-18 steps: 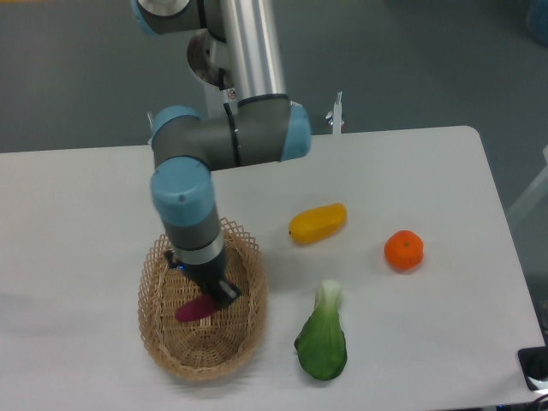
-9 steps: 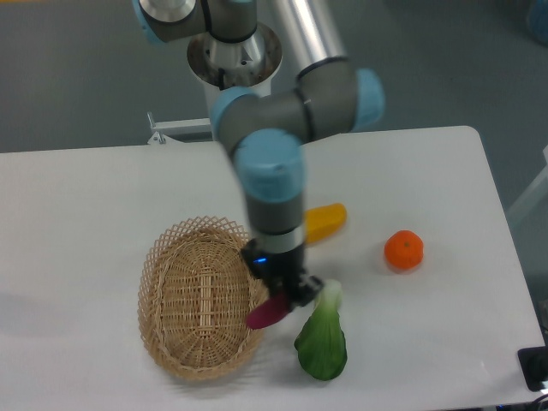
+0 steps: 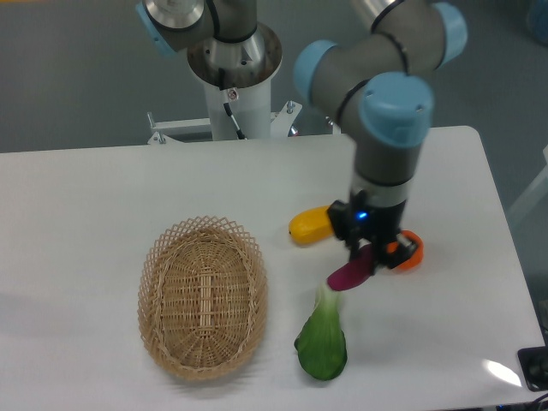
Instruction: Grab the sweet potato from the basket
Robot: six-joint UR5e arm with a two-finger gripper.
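Observation:
My gripper (image 3: pixel 370 257) is shut on the dark magenta sweet potato (image 3: pixel 349 274), which hangs tilted above the table, well to the right of the basket. It is held between the yellow fruit and the orange, just above the leafy green's white stem. The oval wicker basket (image 3: pixel 203 296) sits at the lower left with nothing inside it.
A yellow-orange oblong fruit (image 3: pixel 309 225) lies partly behind the gripper. A round orange (image 3: pixel 409 252) sits right beside the gripper's right side. A green leafy vegetable (image 3: pixel 323 338) lies below the held sweet potato. The arm's base (image 3: pixel 233 77) stands at the table's far edge.
The arm has swung right, carrying the sweet potato out of the basket, past its right rim, to a spot between the yellow fruit and the orange.

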